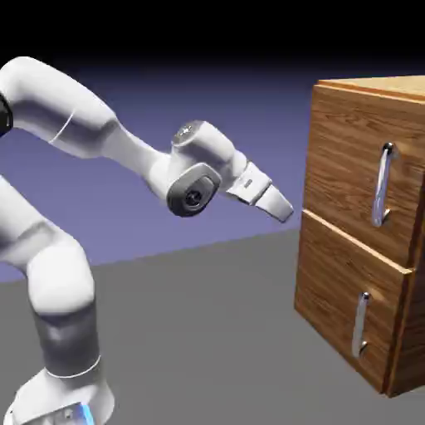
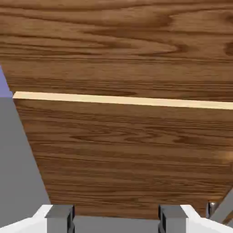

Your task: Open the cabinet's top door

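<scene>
Silver vertical bar handle (image 1: 383, 184) on the brown wood-grain upper door (image 1: 357, 158): located to the exterior view's right of the white two-finger gripper (image 1: 285, 217) and higher, well apart. Finger tips stand apart, nothing between. Approach judged to require rise and sideways travel.

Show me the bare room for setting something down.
The grey floor is bare between the robot's base and the cabinet; above it, a hand could probably pass below the arm. It's tightest between the pincer and the cabinet's front.
</scene>
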Robot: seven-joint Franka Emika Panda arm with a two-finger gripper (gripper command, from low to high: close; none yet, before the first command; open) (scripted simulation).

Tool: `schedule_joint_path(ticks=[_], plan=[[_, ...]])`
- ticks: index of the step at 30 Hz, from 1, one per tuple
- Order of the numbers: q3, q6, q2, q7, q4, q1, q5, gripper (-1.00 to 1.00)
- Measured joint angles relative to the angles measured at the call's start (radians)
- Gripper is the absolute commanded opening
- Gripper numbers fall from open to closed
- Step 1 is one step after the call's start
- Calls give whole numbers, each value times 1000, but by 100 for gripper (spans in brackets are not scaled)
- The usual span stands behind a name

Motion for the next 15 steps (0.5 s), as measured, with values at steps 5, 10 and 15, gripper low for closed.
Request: schedule_joint_path(ticks=[5, 10, 15], plan=[[-97, -6, -42, -94, 45, 83, -217, 0], [-193, -11, -84, -189, 91, 166, -435, 0], [-290, -17, -127, -283, 136, 249, -652, 0]])
